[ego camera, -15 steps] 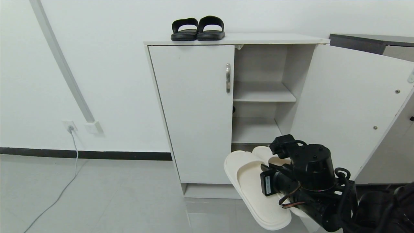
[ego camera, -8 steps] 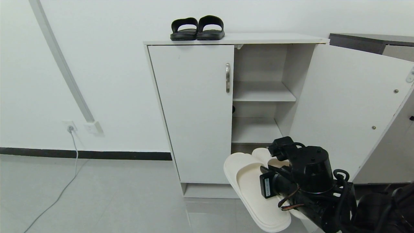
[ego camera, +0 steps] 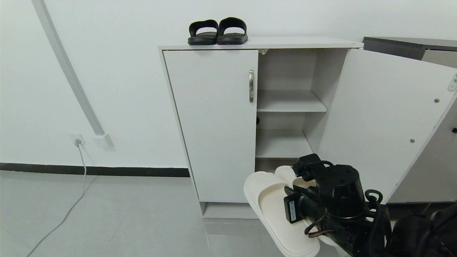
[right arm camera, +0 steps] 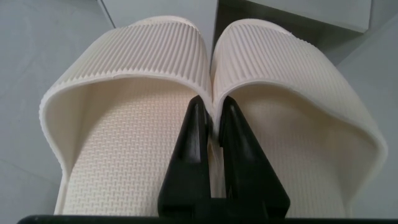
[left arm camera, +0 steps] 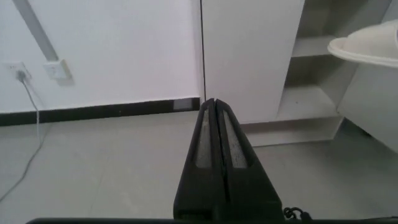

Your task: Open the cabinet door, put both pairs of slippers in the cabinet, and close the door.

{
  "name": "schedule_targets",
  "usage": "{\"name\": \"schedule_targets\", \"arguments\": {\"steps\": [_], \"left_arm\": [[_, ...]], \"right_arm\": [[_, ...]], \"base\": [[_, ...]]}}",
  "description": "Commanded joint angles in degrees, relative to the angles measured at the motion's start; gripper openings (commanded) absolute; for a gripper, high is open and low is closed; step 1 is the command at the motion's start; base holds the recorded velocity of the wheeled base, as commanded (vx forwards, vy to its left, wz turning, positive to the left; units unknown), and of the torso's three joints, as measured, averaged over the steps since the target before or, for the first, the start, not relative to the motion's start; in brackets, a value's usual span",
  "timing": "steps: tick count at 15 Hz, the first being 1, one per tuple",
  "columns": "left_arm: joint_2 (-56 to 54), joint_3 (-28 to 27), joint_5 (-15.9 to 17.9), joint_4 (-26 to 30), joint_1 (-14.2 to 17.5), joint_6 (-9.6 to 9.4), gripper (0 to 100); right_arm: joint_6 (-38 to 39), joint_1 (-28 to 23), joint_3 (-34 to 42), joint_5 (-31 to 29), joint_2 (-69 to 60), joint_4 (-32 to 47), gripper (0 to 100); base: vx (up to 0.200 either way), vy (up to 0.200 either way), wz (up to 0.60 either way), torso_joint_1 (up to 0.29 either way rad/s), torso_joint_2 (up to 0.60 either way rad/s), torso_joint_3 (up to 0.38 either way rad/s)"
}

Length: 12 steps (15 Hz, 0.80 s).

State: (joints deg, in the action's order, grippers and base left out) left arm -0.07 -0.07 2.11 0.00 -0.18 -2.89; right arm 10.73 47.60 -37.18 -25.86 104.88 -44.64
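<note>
A white cabinet (ego camera: 214, 125) stands against the wall, its right door (ego camera: 378, 117) swung open on bare shelves (ego camera: 285, 101). A pair of black slippers (ego camera: 217, 31) sits on the cabinet top. My right gripper (right arm camera: 211, 121) is shut on a pair of cream slippers (ego camera: 271, 203) (right arm camera: 155, 68), pinching their inner straps together and holding them in the air in front of the open compartment's lower part. The left gripper (left arm camera: 215, 124) is shut with nothing in it, above the floor left of the cabinet; one cream slipper's tip (left arm camera: 367, 46) shows beyond it.
The left cabinet door (ego camera: 210, 121) is closed, with a metal handle (ego camera: 251, 85). A wall socket with a grey cable (ego camera: 76, 141) is at the left. A darker cabinet (ego camera: 410, 48) stands behind the open door. Grey floor (ego camera: 107, 214) lies free at left.
My right arm has shifted the cream slippers slightly to the left and lower in front of the cabinet. The black slippers and the doors stay as they were.
</note>
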Motion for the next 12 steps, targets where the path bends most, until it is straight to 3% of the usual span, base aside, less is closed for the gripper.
{"name": "schedule_targets", "arguments": {"steps": [1,2,5,12], "left_arm": [[0.07,0.07,-1.85,0.00,0.01,1.04,0],[0.07,-0.01,-8.00,0.09,0.01,-0.27,0],[0.07,0.07,-8.09,0.09,0.01,3.06,0],[0.07,0.07,-7.56,0.00,0.01,2.98,0]], "right_arm": [[-0.01,0.21,0.00,-0.07,0.59,-0.36,0],[-0.27,0.30,0.62,-0.07,0.77,-1.59,0],[-0.36,0.47,0.79,-0.16,0.68,-1.94,0],[2.46,1.44,-6.24,-10.09,5.87,-4.40,0]], "base": [[0.000,0.000,0.00,0.000,0.00,0.000],[0.000,0.000,0.00,0.000,0.00,0.000],[0.000,0.000,0.00,0.000,0.00,0.000],[0.000,0.000,0.00,0.000,0.00,0.000]]}}
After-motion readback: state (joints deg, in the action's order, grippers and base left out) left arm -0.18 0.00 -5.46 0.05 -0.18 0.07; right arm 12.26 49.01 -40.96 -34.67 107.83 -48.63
